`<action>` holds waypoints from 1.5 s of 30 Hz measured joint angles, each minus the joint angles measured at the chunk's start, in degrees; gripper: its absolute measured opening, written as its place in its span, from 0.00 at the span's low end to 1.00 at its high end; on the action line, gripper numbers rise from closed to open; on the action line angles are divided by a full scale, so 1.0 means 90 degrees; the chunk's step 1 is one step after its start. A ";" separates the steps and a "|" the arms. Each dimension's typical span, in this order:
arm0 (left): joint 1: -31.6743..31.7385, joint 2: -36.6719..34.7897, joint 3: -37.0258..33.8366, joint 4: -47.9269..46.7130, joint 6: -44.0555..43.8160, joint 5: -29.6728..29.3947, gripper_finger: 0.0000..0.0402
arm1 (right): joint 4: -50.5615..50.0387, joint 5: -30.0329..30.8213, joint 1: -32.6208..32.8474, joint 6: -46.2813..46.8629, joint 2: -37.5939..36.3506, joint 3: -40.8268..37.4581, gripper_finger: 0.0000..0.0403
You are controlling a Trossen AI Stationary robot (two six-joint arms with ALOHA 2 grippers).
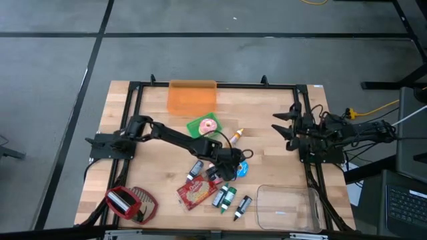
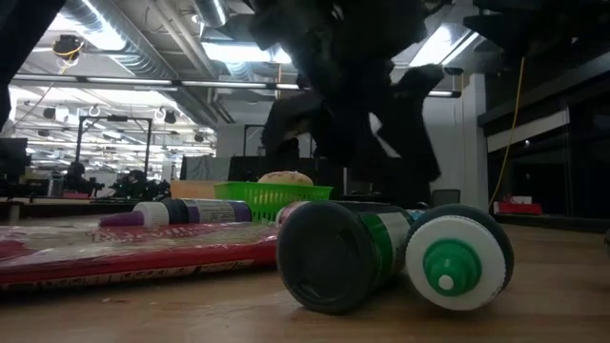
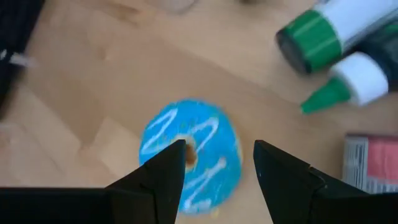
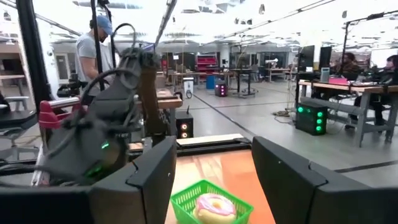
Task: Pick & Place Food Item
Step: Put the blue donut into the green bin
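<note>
**Left gripper over blue donut, nothing gripped**

Left gripper hangs just above the blue-iced donut with white drizzle, fingers spread, one either side, donut flat on the wooden table. Not holding it. Green-capped bottles lie near. Pink-iced donut in small green basket sits mid-table, beside orange translucent bin. Right gripper parked at table's right edge, fingers apart, empty.
</note>
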 joint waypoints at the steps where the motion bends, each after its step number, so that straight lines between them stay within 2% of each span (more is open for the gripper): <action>1: -0.0018 0.0043 -0.0010 -0.0079 0.0021 0.0013 0.46 | 0.0005 0.0002 0.0000 0.0000 -0.0007 0.0000 0.53; 11: 0.0185 0.0323 -0.0010 0.0410 0.0057 -0.0051 0.46 | -0.0017 -0.0002 0.0000 0.0002 0.0017 -0.0002 0.53; 24: 0.0273 0.0746 0.0024 0.0233 0.0049 0.0014 0.45 | -0.0014 -0.0169 0.0000 0.0073 0.0019 0.0000 0.53; 28: 0.0262 0.0697 0.0037 0.0210 -0.0060 -0.0048 0.34 | -0.0015 -0.0168 0.0000 0.0073 0.0019 -0.0002 0.53; 34: 0.0337 0.0584 0.0415 -0.0323 -0.0472 -0.0406 0.05 | -0.0027 -0.0163 0.0000 0.0168 0.0023 -0.0002 0.53; 36: 0.0435 0.0465 0.0532 -0.0542 -0.0553 -0.0541 0.03 | -0.0095 -0.0160 0.0000 0.0169 0.0043 -0.0001 0.53; 45: 0.1023 -0.0564 0.0551 -0.1533 -0.0961 -0.0250 0.02 | -0.0070 -0.0165 0.0000 0.0092 0.0044 -0.0002 0.53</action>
